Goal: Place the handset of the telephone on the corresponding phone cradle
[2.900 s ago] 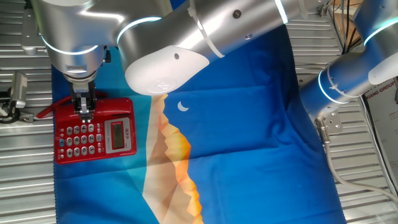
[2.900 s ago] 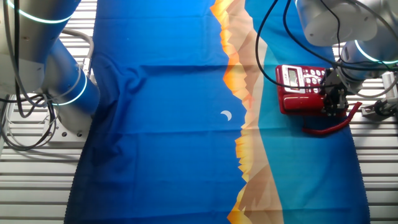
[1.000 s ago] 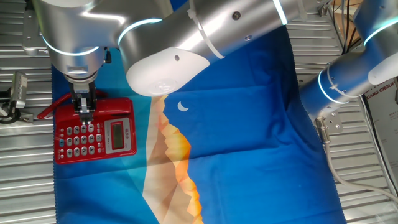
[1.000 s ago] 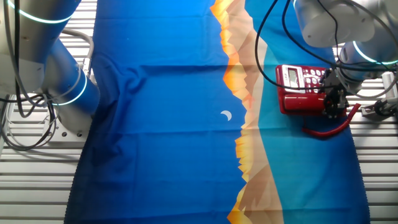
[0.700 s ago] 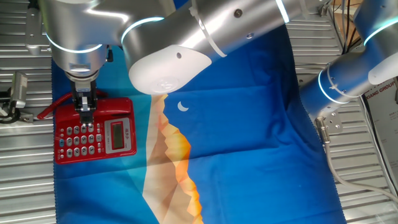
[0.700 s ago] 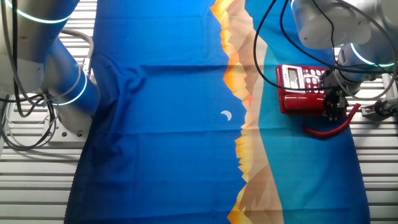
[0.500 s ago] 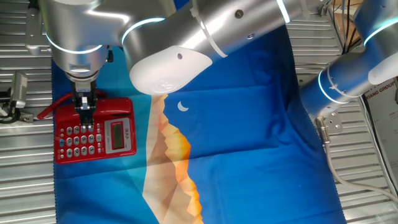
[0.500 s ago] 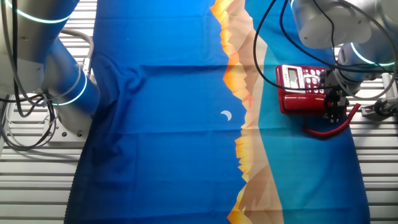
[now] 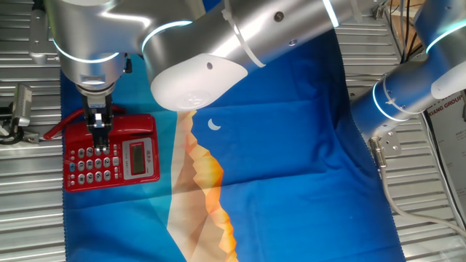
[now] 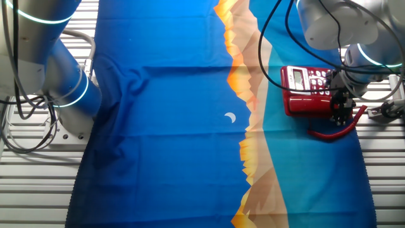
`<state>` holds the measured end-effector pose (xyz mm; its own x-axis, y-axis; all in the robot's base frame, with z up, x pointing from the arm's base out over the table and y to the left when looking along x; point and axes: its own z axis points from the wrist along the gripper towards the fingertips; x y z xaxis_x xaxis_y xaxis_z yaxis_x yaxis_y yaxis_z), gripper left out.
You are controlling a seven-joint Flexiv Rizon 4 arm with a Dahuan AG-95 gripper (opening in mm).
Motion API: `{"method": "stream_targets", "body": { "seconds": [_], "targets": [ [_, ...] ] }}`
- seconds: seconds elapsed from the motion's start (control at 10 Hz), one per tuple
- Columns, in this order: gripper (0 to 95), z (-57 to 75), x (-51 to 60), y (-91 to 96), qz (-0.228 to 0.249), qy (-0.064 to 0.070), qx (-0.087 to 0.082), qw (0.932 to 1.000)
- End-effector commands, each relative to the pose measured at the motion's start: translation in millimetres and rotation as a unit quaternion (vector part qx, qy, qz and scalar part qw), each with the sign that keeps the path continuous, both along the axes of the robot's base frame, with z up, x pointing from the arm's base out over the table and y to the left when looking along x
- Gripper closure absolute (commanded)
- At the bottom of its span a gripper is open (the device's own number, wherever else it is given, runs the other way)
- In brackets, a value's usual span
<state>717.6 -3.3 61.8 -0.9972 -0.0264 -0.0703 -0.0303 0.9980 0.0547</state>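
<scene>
The handset [image 10: 308, 102] lies along one edge of the telephone [image 9: 111, 151], a long glossy red bar resting over the phone cradle [image 9: 142, 121] on the side away from the keypad. Its long axis runs parallel to that edge of the base, and in the other fixed view it shows as the thick red strip below the display. It looks seated or very nearly so, though neither camera shows clearly whether both ends are down in their recesses.

The gripper [image 9: 98, 131] stands directly above one end of the handset, pointing straight down, with the fingers astride the bar across its narrow width. They are open and have let go of it. The handset therefore sits right under the fingers rather than off to any side.

A thin red cord [image 10: 342, 130] loops out from that end onto the blue cloth [image 9: 291, 145] which covers the table [image 9: 29, 196].
</scene>
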Motion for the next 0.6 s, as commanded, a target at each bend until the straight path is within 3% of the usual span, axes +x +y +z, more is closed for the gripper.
{"method": "stream_targets", "body": {
  "seconds": [0.1, 0.4, 0.6],
  "targets": [
    [0.0, 8.1, -3.7, -0.2, 0.002, 0.006, -0.004, 1.0000],
    [0.0, 24.5, -12.8, -0.5, 0.008, 0.009, -0.004, 0.9999],
    [0.0, 27.8, -14.8, -0.7, 0.011, 0.010, -0.004, 0.9999]
  ]
}}
